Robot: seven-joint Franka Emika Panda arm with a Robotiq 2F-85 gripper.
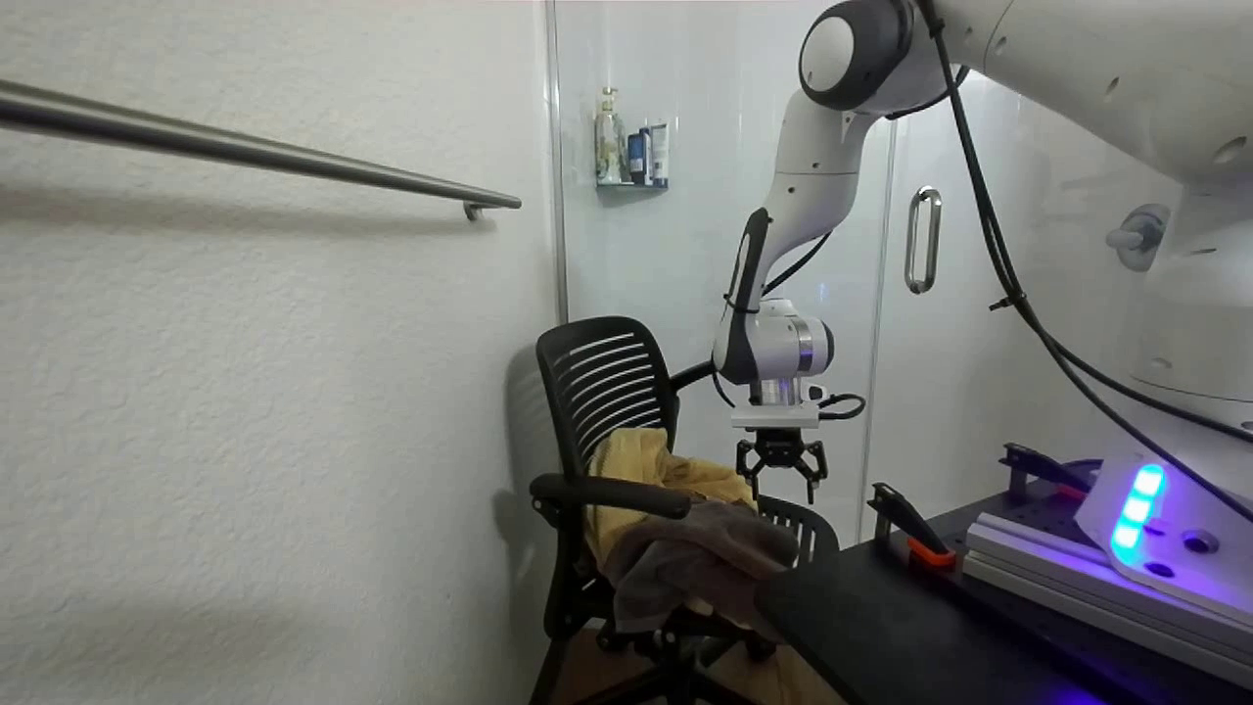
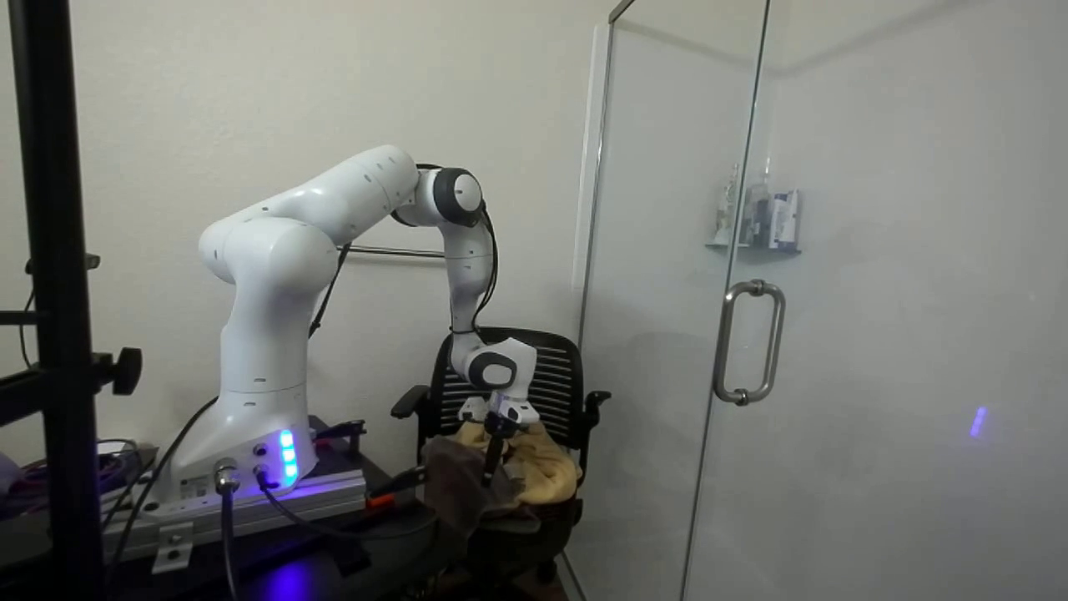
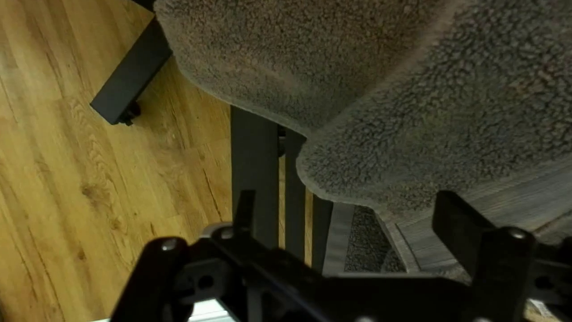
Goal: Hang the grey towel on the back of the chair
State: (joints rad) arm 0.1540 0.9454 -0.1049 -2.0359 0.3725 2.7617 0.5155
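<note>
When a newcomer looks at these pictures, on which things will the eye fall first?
Most likely the large white robot arm on the black table, with blue lights glowing low on it. Next comes the grey towel, bunched with a yellow cloth on the seat of the black chair. The open gripper hangs above that seat.

One chair (image 1: 602, 382), two armrests (image 1: 612, 494) on it, and there they are, one grey towel (image 1: 695, 548), one yellow towel (image 1: 631, 455). One robot arm (image 1: 817, 186), one gripper (image 1: 783, 490), one black stand (image 2: 54, 250). Here's one table (image 1: 881, 627), with two clamps (image 1: 908, 519)! One towel bar (image 1: 255, 149), one door handle (image 2: 724, 346), one shelf (image 1: 631, 184), and on that shelf it's three bottles (image 1: 609, 145), I'd say, small and blurry as they are.
</note>
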